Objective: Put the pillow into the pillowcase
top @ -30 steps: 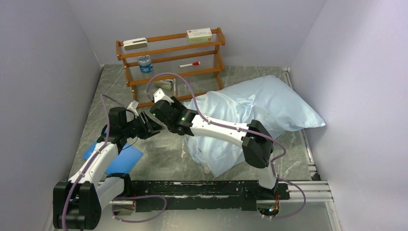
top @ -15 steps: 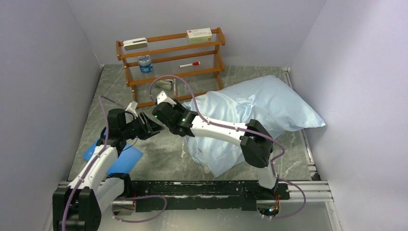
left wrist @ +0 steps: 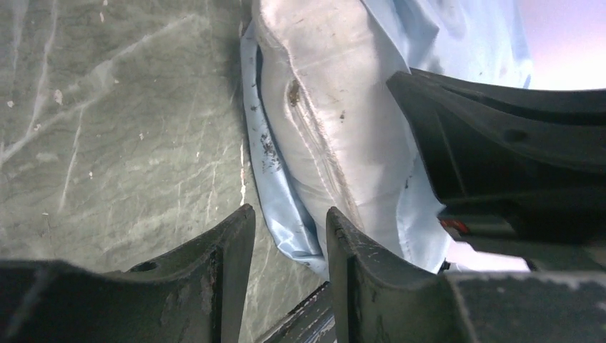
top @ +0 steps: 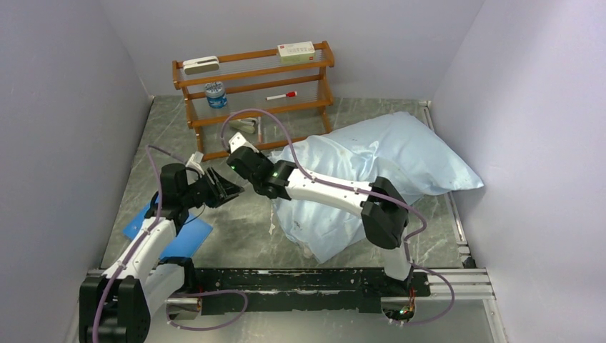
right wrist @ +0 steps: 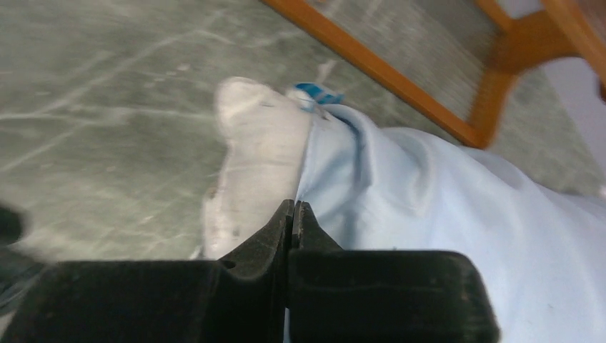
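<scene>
**Right jaws closed at the pillowcase mouth**

Since the earlier frame the right gripper (right wrist: 292, 207) had brought its jaws together and swung slightly toward the far side. The left gripper (top: 229, 187) had stayed in place. The left jaws had narrowed slightly.

From above, the pillowcase (top: 400, 153) lay bulging across the right half of the table (top: 236, 229), with its open end facing left. The pillow (top: 296, 218) sat mostly inside it, and only its speckled left end was exposed. A wooden rack (top: 254, 86) stood at the far side. A flat blue rectangle (top: 179, 239) lay at the near left, under the left arm.

In the left wrist view the jaws stood apart with nothing between them, short of the bedding. The white end of the pillow rested on the lower lip of the pillowcase, and the dark right arm (left wrist: 514, 143) crossed in front on the right.

In the right wrist view the fingers were pressed tight together. Their tips sat where the pillowcase hem met the bare pillow corner. Whether a fold of fabric was pinched between them could not be told. A rail of the rack ran beyond.
</scene>
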`<action>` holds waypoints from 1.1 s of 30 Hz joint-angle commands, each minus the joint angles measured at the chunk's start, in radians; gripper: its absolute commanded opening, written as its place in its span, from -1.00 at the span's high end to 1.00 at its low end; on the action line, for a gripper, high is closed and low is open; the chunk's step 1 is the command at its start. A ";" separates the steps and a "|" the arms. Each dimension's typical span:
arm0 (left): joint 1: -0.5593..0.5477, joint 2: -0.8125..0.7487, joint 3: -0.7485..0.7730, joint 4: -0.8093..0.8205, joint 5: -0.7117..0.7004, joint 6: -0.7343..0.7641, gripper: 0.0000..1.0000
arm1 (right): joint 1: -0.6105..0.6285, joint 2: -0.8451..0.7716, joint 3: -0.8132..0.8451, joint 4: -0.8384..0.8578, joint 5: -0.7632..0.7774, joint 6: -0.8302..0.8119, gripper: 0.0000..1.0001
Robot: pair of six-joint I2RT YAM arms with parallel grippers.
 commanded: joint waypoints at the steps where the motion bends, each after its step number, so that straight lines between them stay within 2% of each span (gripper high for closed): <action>1: 0.009 0.005 -0.052 0.135 -0.024 -0.070 0.25 | -0.004 -0.087 0.014 0.066 -0.317 0.046 1.00; 3: 0.009 0.033 -0.066 0.195 -0.027 -0.105 0.36 | 0.000 -0.107 -0.011 0.110 -0.397 0.082 1.00; 11: -0.039 0.110 -0.079 0.353 -0.121 -0.204 0.45 | -0.021 -0.144 -0.098 0.313 -0.670 0.185 1.00; 16: -0.119 0.189 -0.092 0.489 -0.173 -0.276 0.46 | -0.033 -0.205 -0.186 0.429 -0.731 0.200 1.00; 20: -0.227 0.248 -0.078 0.546 -0.274 -0.294 0.46 | -0.082 -0.252 -0.223 0.522 -0.780 0.260 1.00; 26: -0.315 0.347 -0.064 0.713 -0.350 -0.376 0.51 | -0.109 -0.328 -0.221 0.657 -0.952 0.352 1.00; 33: -0.423 0.434 0.044 0.739 -0.428 -0.362 0.53 | -0.131 -0.368 -0.346 0.888 -1.167 0.505 1.00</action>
